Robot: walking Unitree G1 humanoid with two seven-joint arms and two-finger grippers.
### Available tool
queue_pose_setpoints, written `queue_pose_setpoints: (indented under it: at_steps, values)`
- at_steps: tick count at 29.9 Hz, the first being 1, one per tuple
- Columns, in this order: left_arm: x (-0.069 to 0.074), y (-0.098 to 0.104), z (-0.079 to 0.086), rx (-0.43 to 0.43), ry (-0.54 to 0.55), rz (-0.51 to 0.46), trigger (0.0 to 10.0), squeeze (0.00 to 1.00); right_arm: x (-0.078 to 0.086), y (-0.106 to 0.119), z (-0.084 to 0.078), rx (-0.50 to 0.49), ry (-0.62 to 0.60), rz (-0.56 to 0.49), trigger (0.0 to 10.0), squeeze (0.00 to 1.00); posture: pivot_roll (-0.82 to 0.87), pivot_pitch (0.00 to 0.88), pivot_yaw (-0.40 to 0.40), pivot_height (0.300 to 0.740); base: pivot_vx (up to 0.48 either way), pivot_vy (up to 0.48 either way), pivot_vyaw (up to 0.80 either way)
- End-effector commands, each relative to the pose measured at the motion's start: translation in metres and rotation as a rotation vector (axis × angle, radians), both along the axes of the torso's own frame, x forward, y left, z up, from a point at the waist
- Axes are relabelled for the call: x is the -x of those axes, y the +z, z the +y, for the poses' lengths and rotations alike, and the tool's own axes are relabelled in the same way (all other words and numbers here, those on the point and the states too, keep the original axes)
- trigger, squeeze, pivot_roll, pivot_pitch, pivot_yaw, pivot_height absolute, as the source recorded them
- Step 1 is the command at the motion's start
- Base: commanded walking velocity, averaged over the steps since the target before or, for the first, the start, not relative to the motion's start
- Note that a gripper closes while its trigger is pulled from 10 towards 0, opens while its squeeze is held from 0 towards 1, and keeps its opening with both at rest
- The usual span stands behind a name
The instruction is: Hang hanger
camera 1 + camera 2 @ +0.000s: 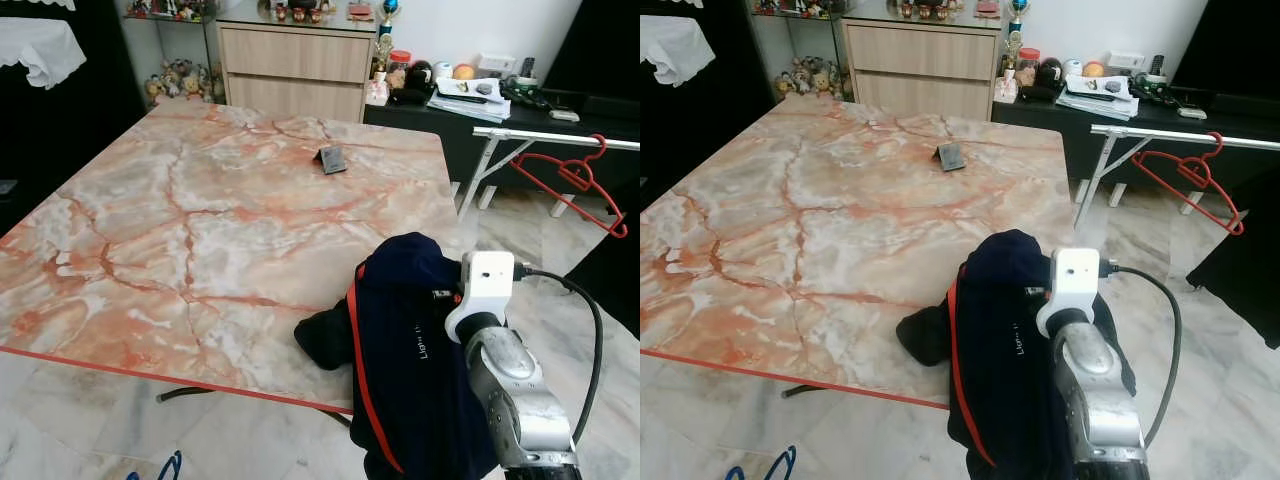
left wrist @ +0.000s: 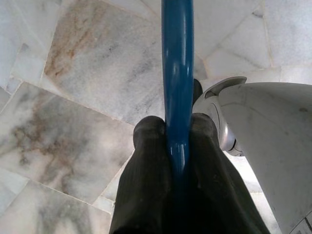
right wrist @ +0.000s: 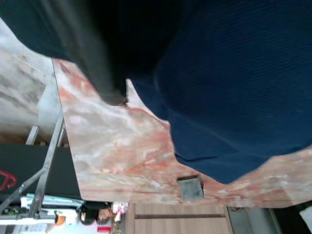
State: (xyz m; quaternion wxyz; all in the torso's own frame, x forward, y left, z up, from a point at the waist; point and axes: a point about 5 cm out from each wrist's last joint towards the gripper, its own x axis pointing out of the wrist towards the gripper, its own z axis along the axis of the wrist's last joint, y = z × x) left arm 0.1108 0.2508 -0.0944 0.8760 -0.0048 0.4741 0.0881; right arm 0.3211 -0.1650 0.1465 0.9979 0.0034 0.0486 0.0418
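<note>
Left wrist view: my left hand pinches a blue hanger above the marble floor. At five o'clock on the tabletop, my right hand's grip is hidden under navy clothing; I cannot tell its state. A red hanger hangs on the rack at two o'clock.

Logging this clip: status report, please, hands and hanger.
Left hand shut on blue hanger, low over the floor. Right hand under dark garment at table edge. Red hanger on rail.
</note>
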Motion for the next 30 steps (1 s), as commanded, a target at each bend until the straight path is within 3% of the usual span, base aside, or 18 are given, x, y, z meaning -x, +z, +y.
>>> queue_pose_setpoints:
  at_steps: [1,10,16,20,21,23,25,27,30]
  values:
    - [0.008,-0.002,0.001,0.004,0.004,0.016,10.0,0.0,0.003,0.002,-0.002,-0.015,-0.022,0.0,10.0,1.0,-0.05,0.095,-0.036,0.74,0.0,0.0,0.0]
    - [0.019,-0.008,-0.009,0.01,0.004,0.057,10.0,0.0,0.01,0.008,0.004,-0.195,-0.035,-0.032,10.0,1.0,-0.05,0.095,-0.036,0.74,0.0,0.0,0.0]
    - [0.022,-0.01,-0.014,0.011,0.005,0.071,10.0,0.0,0.017,0.014,0.007,-0.192,0.007,-0.069,10.0,1.0,-0.05,0.092,-0.039,0.74,0.0,0.0,0.0]
    - [0.022,-0.01,-0.016,0.011,0.004,0.074,10.0,0.0,0.016,0.026,-0.01,-0.233,-0.146,-0.167,10.0,1.0,-0.05,0.089,-0.037,0.74,0.0,0.0,0.0]
    - [0.021,-0.011,-0.017,0.01,0.002,0.074,10.0,0.0,0.013,0.028,-0.022,-0.32,-0.252,-0.175,10.0,0.71,-0.05,0.087,-0.035,0.74,0.0,0.0,0.0]
    - [0.021,-0.011,-0.017,0.01,0.001,0.074,10.0,0.0,0.012,0.027,-0.026,-0.361,-0.29,-0.16,10.0,0.71,-0.05,0.087,-0.035,0.74,0.0,0.0,0.0]
    - [0.022,-0.01,-0.016,0.01,0.002,0.076,10.0,0.0,0.011,0.012,-0.026,-0.393,-0.303,-0.053,10.0,0.0,-0.05,0.081,-0.039,0.74,0.0,0.0,0.0]
    - [0.022,-0.01,-0.015,0.009,0.005,0.076,10.0,0.0,0.012,0.003,-0.017,-0.372,-0.244,0.006,10.0,0.0,-0.04,0.083,-0.039,0.74,0.0,0.0,0.0]
    - [0.021,-0.01,-0.014,0.008,0.007,0.075,10.0,0.0,0.014,0.003,-0.006,-0.326,-0.164,0.008,10.0,0.0,-0.04,0.083,-0.037,0.74,0.0,0.0,0.0]
